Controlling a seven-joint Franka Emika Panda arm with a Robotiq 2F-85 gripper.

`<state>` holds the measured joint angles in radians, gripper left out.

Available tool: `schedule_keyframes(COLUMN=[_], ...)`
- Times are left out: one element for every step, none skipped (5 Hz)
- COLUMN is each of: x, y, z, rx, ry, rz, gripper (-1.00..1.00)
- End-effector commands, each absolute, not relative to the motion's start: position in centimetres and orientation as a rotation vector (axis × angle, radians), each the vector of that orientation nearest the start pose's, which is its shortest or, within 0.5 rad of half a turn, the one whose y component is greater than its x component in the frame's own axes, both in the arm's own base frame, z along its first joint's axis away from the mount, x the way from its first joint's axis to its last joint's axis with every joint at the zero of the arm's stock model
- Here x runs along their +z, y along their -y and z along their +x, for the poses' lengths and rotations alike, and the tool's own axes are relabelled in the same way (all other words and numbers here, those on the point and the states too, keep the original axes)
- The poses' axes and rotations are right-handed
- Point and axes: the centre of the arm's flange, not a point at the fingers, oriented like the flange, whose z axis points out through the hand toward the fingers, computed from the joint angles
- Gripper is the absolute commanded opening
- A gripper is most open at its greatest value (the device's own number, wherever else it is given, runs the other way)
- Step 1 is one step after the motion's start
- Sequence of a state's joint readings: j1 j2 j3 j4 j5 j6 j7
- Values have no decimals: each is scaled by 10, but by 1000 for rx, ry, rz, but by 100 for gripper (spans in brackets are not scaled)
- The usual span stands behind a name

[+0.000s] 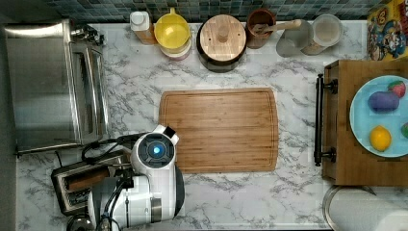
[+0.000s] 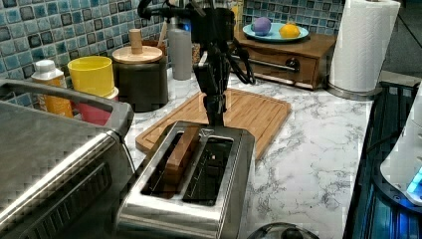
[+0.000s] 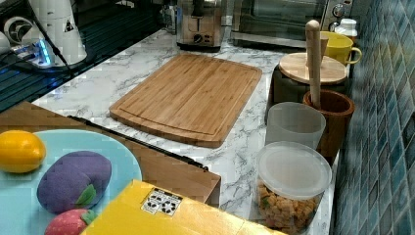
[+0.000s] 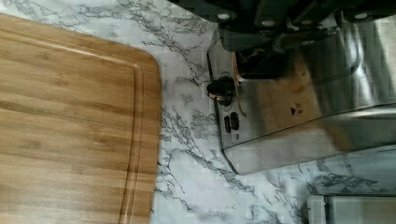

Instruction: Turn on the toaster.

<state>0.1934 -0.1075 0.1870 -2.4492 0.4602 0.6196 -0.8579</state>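
The toaster (image 2: 199, 179) is a small brushed-steel box with two long top slots, and brown bread (image 2: 180, 149) stands in one of them. It sits at the top view's lower left (image 1: 72, 185), partly under my arm (image 1: 154, 154). My gripper (image 2: 214, 112) points down at a slant at the toaster's far end in the left view, right at its top edge. In the wrist view the gripper (image 4: 261, 42) hangs over the toaster's end face (image 4: 280, 107), just above the black knob (image 4: 220, 88) and two small buttons (image 4: 231, 122). The right view shows that same end face (image 3: 199, 27) far back.
A large steel toaster oven (image 1: 48, 86) stands close beside the toaster. The wooden cutting board (image 1: 219, 130) lies mid-counter. Jars, a yellow cup (image 1: 172, 31) and canisters line the tiled back wall. A wooden box with a plate of fruit (image 1: 380, 115) and a paper towel roll (image 2: 361, 45) stand beyond.
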Motion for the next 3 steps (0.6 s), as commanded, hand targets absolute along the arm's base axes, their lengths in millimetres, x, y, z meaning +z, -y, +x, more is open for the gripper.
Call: schedule_keyframes(x=[247, 226, 196], y=[-188, -191, -188], z=[412, 393, 379], rx=[497, 544, 632], ry=[42, 26, -29], rz=[-2869, -2904, -2944], gripper=[-100, -100, -100])
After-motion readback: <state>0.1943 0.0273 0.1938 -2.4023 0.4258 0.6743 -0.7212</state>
